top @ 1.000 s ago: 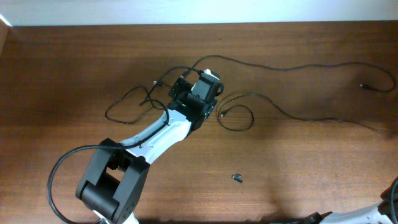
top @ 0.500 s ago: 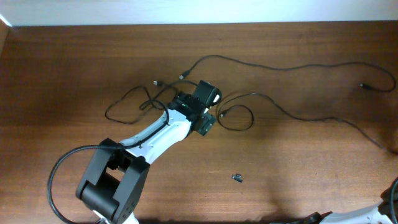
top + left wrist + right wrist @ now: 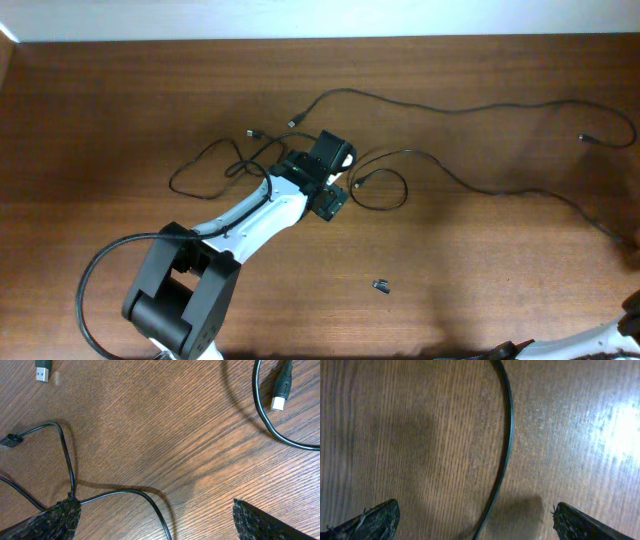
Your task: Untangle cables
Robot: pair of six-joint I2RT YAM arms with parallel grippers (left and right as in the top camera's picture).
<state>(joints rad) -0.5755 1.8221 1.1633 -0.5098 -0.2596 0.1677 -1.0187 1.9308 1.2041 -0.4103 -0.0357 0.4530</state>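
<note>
Several thin black cables point(image 3: 440, 106) lie across the brown table, with a tangle of loops point(image 3: 205, 160) left of centre. My left gripper point(image 3: 328, 178) hovers over the middle of them. In the left wrist view it point(image 3: 155, 502) is open, with a cable point(image 3: 125, 492) curving between its fingers and passing beneath the left fingertip point(image 3: 55, 517). A USB plug point(image 3: 43, 370) and a white-tipped plug point(image 3: 280, 397) lie ahead. My right gripper point(image 3: 475, 506) is open low over the wood, and one cable point(image 3: 506, 445) runs between its fingers.
A small dark stubby piece point(image 3: 382, 286) lies alone in front of centre. The left arm point(image 3: 240, 225) reaches in from the bottom left. A loose plug end point(image 3: 586, 138) lies at the far right. The table's back edge meets a white wall point(image 3: 300, 20).
My left gripper has shifted slightly down, uncovering a plug near the cable's top end. The right end of the lower cable has been drawn toward the front right corner.
</note>
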